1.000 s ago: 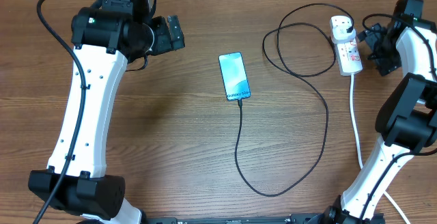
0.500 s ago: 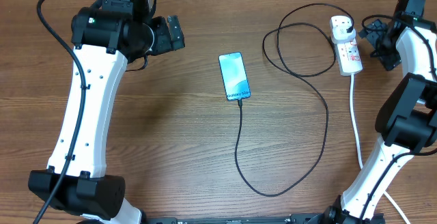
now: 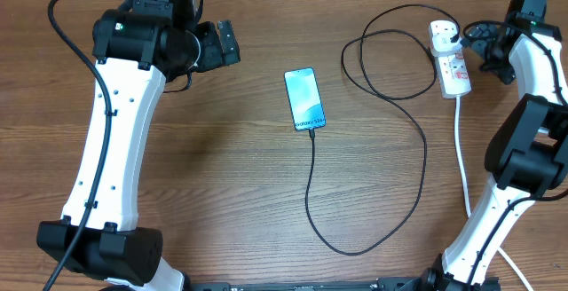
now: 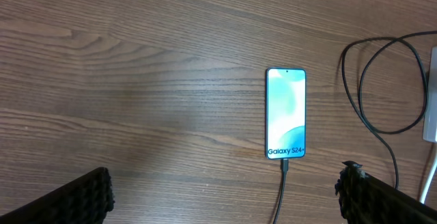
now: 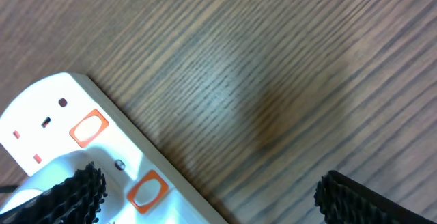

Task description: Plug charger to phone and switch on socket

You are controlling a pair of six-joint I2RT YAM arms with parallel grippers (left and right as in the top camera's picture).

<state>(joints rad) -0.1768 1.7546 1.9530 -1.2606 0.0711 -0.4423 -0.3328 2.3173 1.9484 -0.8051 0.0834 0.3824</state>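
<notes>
The phone (image 3: pixel 304 98) lies flat mid-table, its blue-teal screen up; it also shows in the left wrist view (image 4: pixel 285 113). The black charger cable (image 3: pixel 417 162) runs from the phone's near end in a wide loop to the white power strip (image 3: pixel 450 58), its connector in the phone (image 4: pixel 283 169). The strip's orange switches (image 5: pixel 89 128) show in the right wrist view. My left gripper (image 3: pixel 222 44) is open and empty, hovering left of the phone. My right gripper (image 3: pixel 484 44) is open just right of the strip, one finger over its edge (image 5: pixel 75 190).
The strip's thick white lead (image 3: pixel 462 158) runs down the right side toward the table's front. The right arm's base (image 3: pixel 524 162) stands at the front edge, the left arm (image 3: pixel 111 149) along the left. Bare wooden tabletop (image 3: pixel 222 167) lies left of the cable.
My right gripper has moved up and closer to the power strip's right side. The left arm, phone and cable have not moved.
</notes>
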